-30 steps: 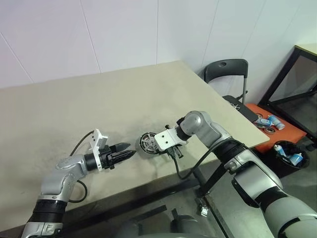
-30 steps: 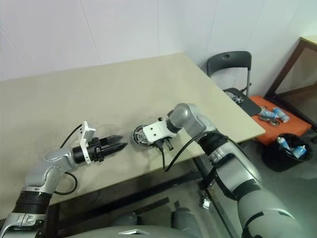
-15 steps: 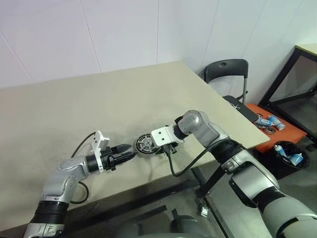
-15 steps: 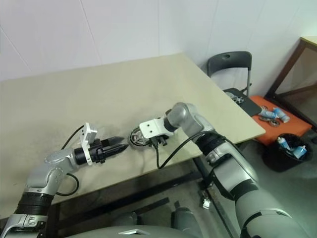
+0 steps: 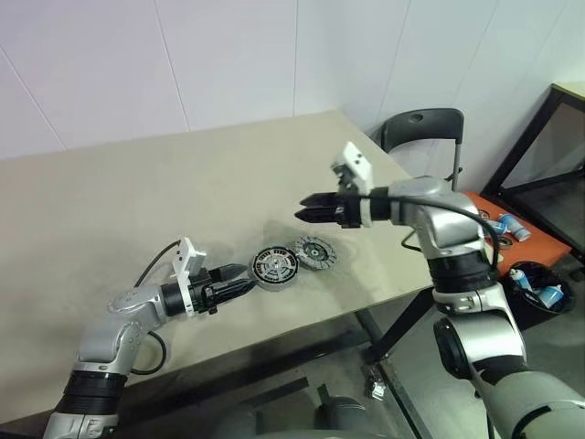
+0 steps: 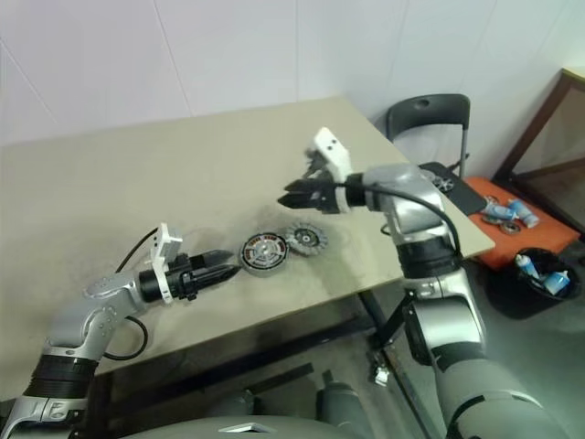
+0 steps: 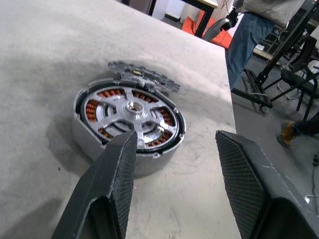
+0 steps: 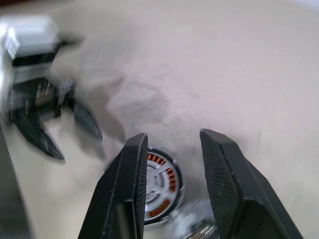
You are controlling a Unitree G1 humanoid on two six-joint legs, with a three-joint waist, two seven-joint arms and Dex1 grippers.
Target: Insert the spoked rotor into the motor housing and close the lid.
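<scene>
Where it pressed the motor housing (image 5: 274, 267) before, right gripper (image 5: 303, 207) now aloft, fingers apart, empty; left gripper (image 5: 247, 283) parted.

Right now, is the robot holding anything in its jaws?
No. Both grippers are open and empty: the left gripper sits beside the round silver motor housing, and the right gripper hangs above the table.

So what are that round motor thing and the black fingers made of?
The housing looks like bare silvery metal: dull grey shine on its rim and spokes, with copper-coloured windings between them. The left fingers look like matte black plastic or rubber, with cross-hatched pads.
</scene>
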